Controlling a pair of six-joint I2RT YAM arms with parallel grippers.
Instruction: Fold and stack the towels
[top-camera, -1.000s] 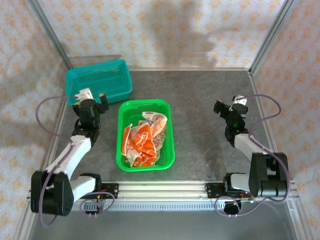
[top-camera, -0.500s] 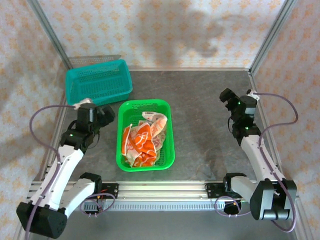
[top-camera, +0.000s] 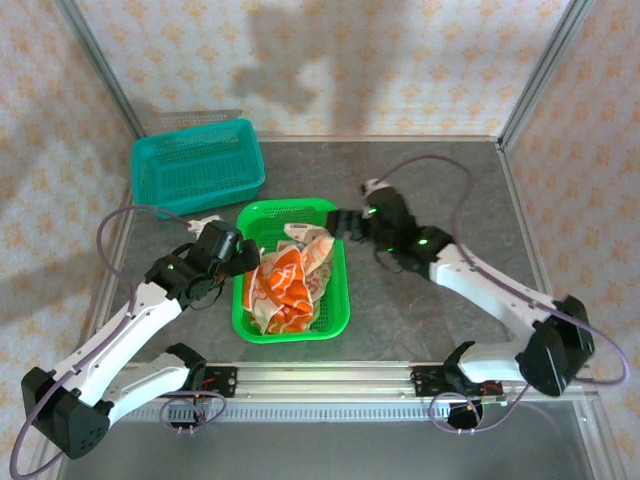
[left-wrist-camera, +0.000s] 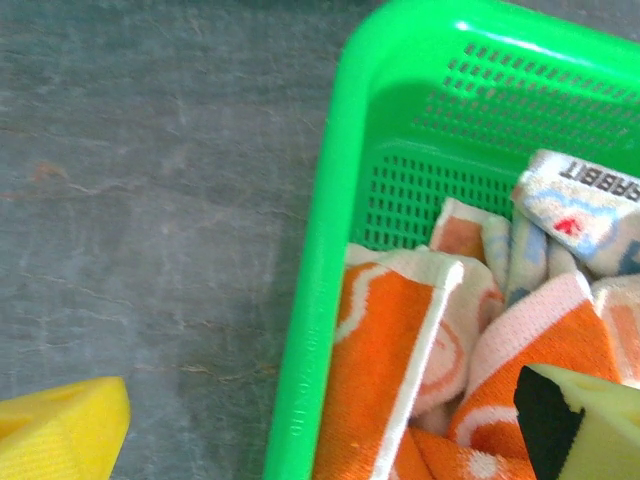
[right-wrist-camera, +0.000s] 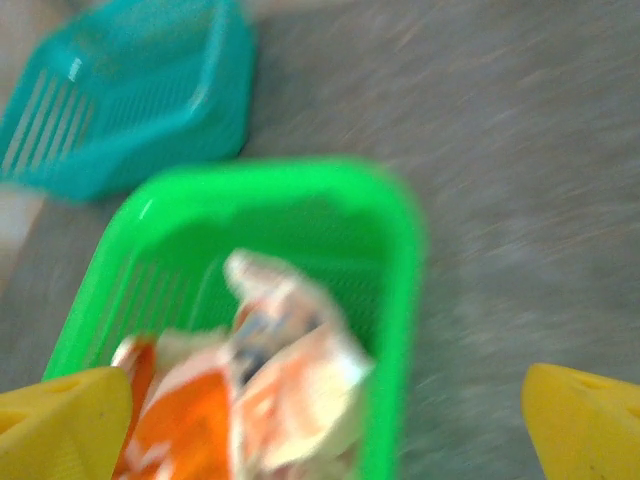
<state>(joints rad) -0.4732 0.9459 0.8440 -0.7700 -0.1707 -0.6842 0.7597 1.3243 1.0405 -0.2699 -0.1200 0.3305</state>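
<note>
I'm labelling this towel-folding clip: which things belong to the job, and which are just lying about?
Job:
- crumpled orange and cream cloth towels
- green plastic mesh basket holding them
- left gripper and right gripper, both open

Lying about:
- teal plastic mesh basket, far left

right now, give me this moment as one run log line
towels: crumpled in green basket | left claw: open, over basket's left rim | right claw: open, near its far right corner

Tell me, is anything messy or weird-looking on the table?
Yes. The towels are scrunched in a jumbled heap inside the green basket, and none are folded yet. Nothing looks spilled or broken.
</note>
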